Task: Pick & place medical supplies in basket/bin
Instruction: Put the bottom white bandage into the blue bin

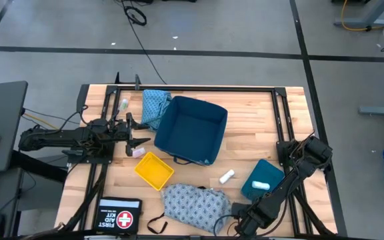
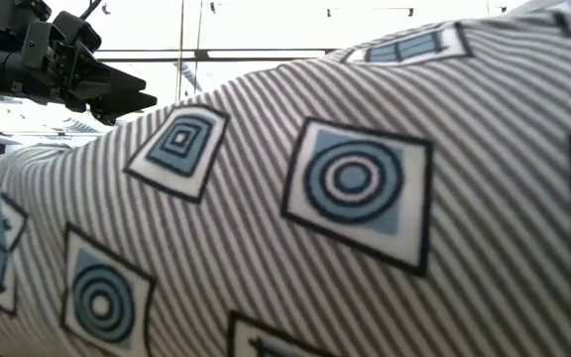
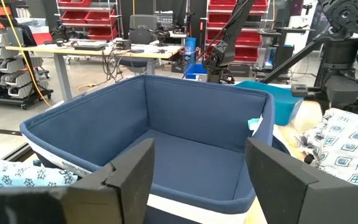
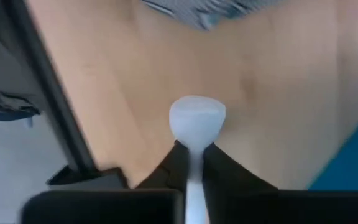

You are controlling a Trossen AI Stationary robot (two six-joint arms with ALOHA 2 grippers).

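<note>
Two cloth garments showing: teal-blue one (image 1: 154,105) lying against blue basket (image 1: 192,130), grey-blue one (image 1: 195,203) lying at near table edge, filling low view. Three white rolls visible (image 1: 227,177), (image 1: 259,185), third (image 4: 196,118) being pinched by right gripper (image 4: 194,163). Left gripper (image 3: 197,171) hovering beside basket, fingers apart, empty. Right gripper largely hidden overhead.

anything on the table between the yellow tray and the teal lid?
One white roll lies on bare wood between the yellow tray and the teal lid, just above the grey-blue garment. High view shows it.
</note>
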